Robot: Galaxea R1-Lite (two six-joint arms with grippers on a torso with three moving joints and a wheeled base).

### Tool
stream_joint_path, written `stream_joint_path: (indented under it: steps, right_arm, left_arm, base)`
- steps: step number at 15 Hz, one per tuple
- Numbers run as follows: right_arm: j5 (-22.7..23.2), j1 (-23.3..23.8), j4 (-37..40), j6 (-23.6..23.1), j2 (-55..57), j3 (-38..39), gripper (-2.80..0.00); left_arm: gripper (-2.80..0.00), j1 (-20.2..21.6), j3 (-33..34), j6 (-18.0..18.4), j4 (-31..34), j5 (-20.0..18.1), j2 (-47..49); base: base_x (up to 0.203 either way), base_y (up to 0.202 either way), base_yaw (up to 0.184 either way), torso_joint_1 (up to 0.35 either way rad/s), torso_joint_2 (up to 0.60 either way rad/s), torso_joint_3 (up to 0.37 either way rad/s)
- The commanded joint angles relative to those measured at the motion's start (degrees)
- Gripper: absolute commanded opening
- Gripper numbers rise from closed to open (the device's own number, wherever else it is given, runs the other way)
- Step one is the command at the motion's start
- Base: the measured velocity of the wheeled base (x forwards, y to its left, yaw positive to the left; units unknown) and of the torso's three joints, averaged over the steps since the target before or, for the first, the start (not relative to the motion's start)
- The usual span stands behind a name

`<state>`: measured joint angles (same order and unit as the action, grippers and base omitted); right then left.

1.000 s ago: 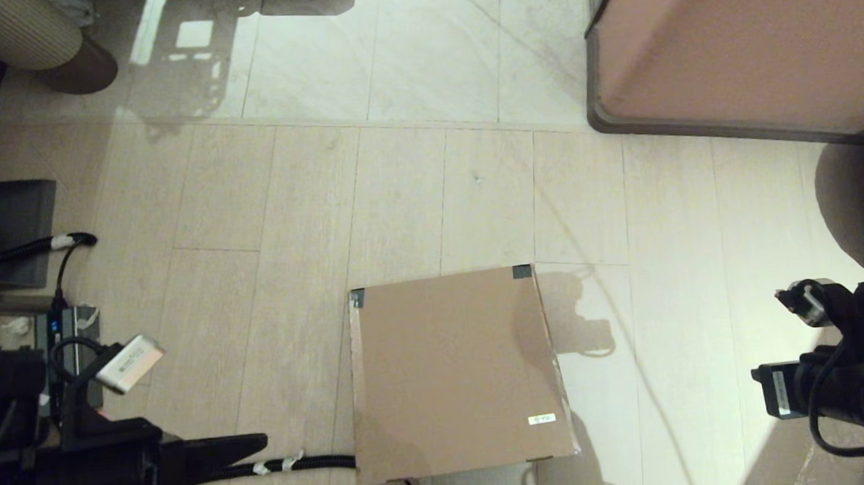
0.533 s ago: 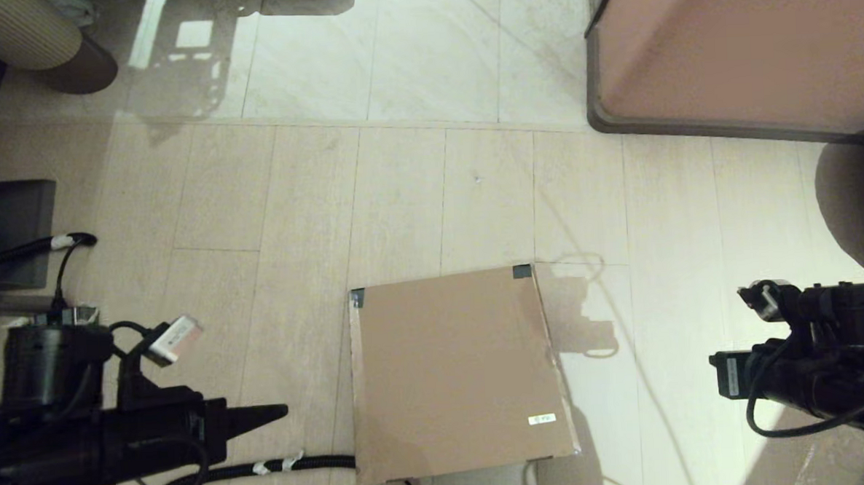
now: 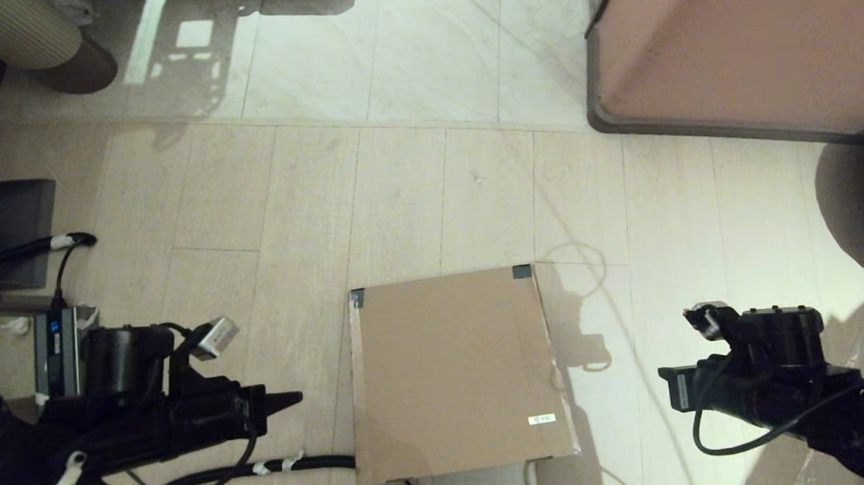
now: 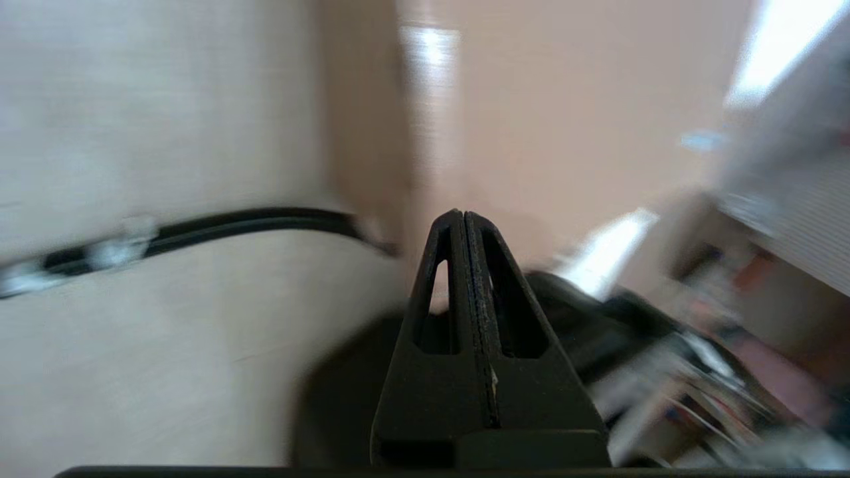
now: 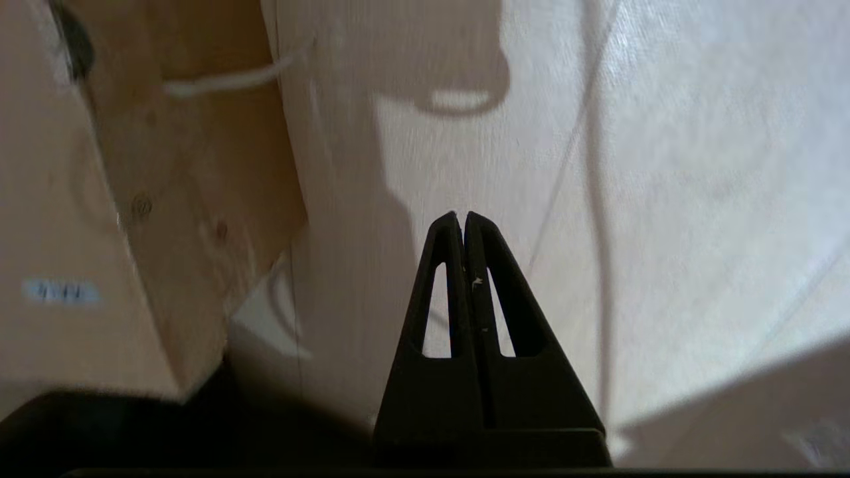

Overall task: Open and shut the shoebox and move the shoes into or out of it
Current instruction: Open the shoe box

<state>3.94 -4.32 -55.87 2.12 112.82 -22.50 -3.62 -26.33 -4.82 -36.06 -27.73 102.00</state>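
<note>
The shoebox (image 3: 452, 373) sits on the floor with its lid down, dark tape on its two far corners and a small white label (image 3: 542, 418) near its front right corner. No shoes are in view. My left gripper (image 3: 297, 400) is shut on nothing, low over the floor a short way left of the box and pointing at it. In the left wrist view the box side (image 4: 544, 119) lies beyond that gripper (image 4: 463, 214). My right arm (image 3: 759, 381) hovers to the right of the box. Its gripper (image 5: 463, 216) is shut and empty over bare floor, apart from the shoebox (image 5: 60, 219).
A large pinkish-brown block with a dark rim (image 3: 744, 46) stands at the far right. A black cable (image 3: 296, 464) runs along the floor to the box's near left corner. A power strip (image 3: 57, 346) and a dark flat item (image 3: 8, 232) lie at the left.
Both arms have moved inward toward the box: the left gripper rightward and up the view, the right arm leftward. The box has not moved and its lid stays down.
</note>
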Motion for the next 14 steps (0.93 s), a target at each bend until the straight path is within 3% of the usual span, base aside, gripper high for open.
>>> stream_joint_path:
  steps: [1, 3, 5, 8, 11, 14]
  right_arm:
    - [0.13, -1.62, -13.03, 0.15, 10.22, -0.19, -2.8]
    - [0.37, -5.71, -19.42, 0.18, 14.83, -0.48, -2.8]
    - [0.39, -10.35, -20.86, 0.43, 16.9, -1.54, -2.8]
    - [-0.07, -12.38, -20.34, 1.09, 19.07, -4.33, -2.8]
    - [-0.07, -12.67, -19.62, 1.31, 20.07, -5.39, -2.8]
    - [-0.19, -12.94, -14.23, 2.29, 20.05, -8.95, -2.8]
  left_arm:
    - [-2.8, -1.1, -0.57, -0.17, -0.9, 4.41, 3.85]
    - [-2.8, -3.05, -1.75, -0.42, -1.34, 10.3, 6.15]
    - [-2.8, -5.22, -2.85, -0.43, -1.37, 14.37, 8.51]
    - [-2.8, -7.92, -3.52, -0.38, -1.38, 15.58, 11.25]
    - [-2.8, -8.0, -4.23, -0.57, -1.56, 15.47, 14.37]
    - [-2.8, -8.26, -5.49, -0.48, -4.24, 15.74, 17.83]
  base:
    - [0.0, 0.0, 0.0, 0.0, 0.0, 0.0]
    - [0.0, 0.0, 0.0, 0.0, 0.0, 0.0]
    - [0.0, 0.0, 0.0, 0.0, 0.0, 0.0]
    - [0.0, 0.0, 0.0, 0.0, 0.0, 0.0]
    - [0.0, 0.0, 0.0, 0.0, 0.0, 0.0]
    - [0.0, 0.0, 0.0, 0.0, 0.0, 0.0]
